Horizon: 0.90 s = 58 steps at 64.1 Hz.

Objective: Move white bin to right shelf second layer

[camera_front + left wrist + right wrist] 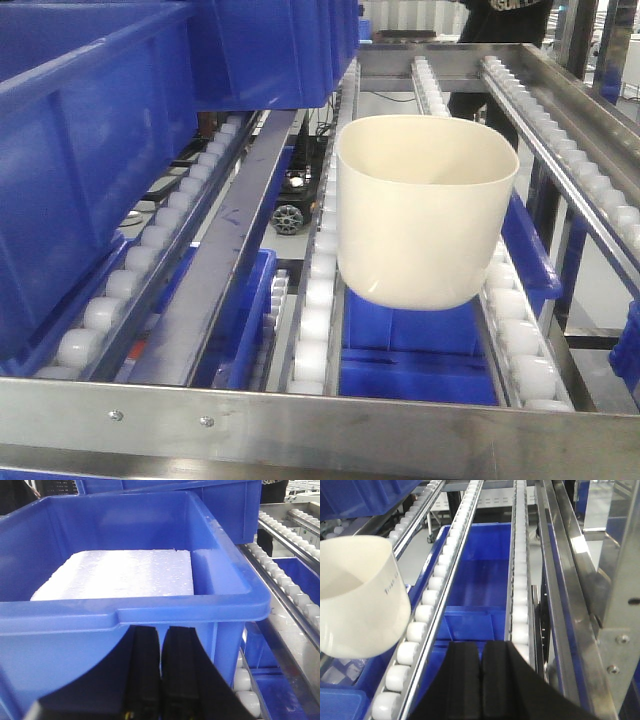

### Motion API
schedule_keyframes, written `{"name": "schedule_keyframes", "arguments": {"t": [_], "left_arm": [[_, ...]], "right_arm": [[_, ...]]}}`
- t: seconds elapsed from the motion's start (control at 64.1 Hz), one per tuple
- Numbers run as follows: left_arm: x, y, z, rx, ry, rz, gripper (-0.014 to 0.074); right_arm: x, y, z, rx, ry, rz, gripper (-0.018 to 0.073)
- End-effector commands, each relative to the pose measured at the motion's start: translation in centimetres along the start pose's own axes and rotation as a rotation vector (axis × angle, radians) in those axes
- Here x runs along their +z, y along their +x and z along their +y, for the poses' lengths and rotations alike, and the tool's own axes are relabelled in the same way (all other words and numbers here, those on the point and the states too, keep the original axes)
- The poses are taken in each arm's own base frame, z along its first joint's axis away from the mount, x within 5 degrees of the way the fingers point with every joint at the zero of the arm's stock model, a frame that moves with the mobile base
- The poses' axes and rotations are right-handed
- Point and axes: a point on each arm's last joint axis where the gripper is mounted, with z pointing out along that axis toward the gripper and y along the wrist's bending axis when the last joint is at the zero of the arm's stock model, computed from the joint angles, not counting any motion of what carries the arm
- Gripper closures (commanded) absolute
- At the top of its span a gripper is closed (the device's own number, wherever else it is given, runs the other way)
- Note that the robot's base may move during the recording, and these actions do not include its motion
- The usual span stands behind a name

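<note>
white bin point(360, 597) sits on roller rails, left of the right claw point(479, 680), fingers pressed together, empty.

Blue crates point(90, 150) line steel racks; a bystander point(500, 20) stands behind.

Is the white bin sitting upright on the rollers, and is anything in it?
Upright: the white bin rests mouth-up across two roller rails, neither gripper holding it. The inside that shows looks empty; its bottom is hidden.
</note>
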Motion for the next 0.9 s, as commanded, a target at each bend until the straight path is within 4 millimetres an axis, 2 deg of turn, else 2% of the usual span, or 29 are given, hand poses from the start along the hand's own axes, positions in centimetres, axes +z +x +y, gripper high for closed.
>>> {"name": "schedule_keyframes", "arguments": {"t": [0.0,0.312,0.889], "left_arm": [[0.02,0.4,0.04,-0.009,-0.008,-0.061,0.0512],[0.02,0.4,0.04,-0.009,-0.008,-0.061,0.0512],[0.02,0.4,0.04,-0.009,-0.008,-0.061,0.0512]], "right_arm": [[-0.43,-1.1,0.02,-0.016,-0.004,-0.155,0.0507],[-1.36,-1.12,0.03,-0.03,-0.009,-0.235,0.0507],[-1.36,-1.12,0.03,-0.055,-0.007,-0.235,0.0507]]}}
